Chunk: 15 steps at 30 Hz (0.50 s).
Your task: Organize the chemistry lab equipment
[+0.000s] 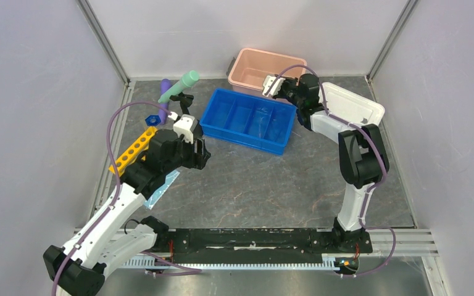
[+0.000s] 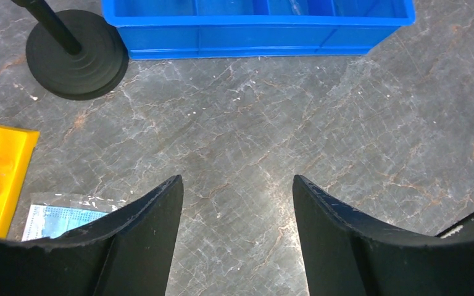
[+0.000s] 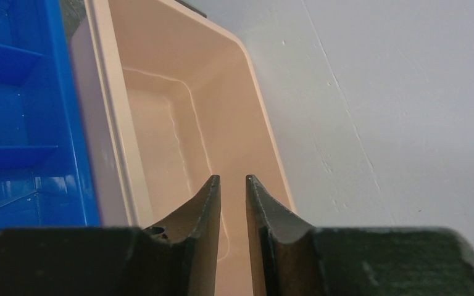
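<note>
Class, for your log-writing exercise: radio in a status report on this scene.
Left gripper open, empty, over table. Right gripper barely parted, empty, over pink bin. Yellow rack, mask, clamp stand ungrasped. No obstruction seen.

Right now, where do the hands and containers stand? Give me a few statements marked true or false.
1. The left hand is open and holds nothing. True.
2. In the top view, the yellow tube rack lies left of the blue divided tray. True.
3. The right hand hovers over the blue divided tray. False: it is over the pink bin.
4. The white lid sits on the pink bin. False: it lies on the table beside the bin.
</note>
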### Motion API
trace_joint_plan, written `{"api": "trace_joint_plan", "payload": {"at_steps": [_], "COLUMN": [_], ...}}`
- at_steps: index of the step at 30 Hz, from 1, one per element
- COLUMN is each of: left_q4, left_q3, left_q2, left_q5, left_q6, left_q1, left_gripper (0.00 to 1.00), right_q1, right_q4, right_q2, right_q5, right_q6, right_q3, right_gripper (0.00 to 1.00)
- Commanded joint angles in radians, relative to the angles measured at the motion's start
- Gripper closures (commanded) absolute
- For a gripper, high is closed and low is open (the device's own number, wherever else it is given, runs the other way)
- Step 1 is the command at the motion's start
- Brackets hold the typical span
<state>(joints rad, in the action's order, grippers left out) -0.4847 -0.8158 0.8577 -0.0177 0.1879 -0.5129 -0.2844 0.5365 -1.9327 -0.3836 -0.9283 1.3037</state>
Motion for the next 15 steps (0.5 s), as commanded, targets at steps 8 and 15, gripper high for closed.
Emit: {"api": "trace_joint_plan", "payload": {"at_steps": [8,15], "left_q4": [-0.002,-0.038], "left_q3": [0.001,-0.007], "left_q2": [0.015,0.073], "left_q5": [0.05,0.078], "left_q6": [0.002,0.016], "left_q1": [-0.003,-0.003], "left_gripper": [0.28,0.28], "right_q1": [-0.039,-0.073], "right_q4": [0.06,-0.066], "right_q2": [0.277,0.503], "right_q5": [0.086,0.331], "right_q6": [0.259,0.751], "right_q3": [-0.127,-0.285], "right_gripper": [0.7,0.62]}}
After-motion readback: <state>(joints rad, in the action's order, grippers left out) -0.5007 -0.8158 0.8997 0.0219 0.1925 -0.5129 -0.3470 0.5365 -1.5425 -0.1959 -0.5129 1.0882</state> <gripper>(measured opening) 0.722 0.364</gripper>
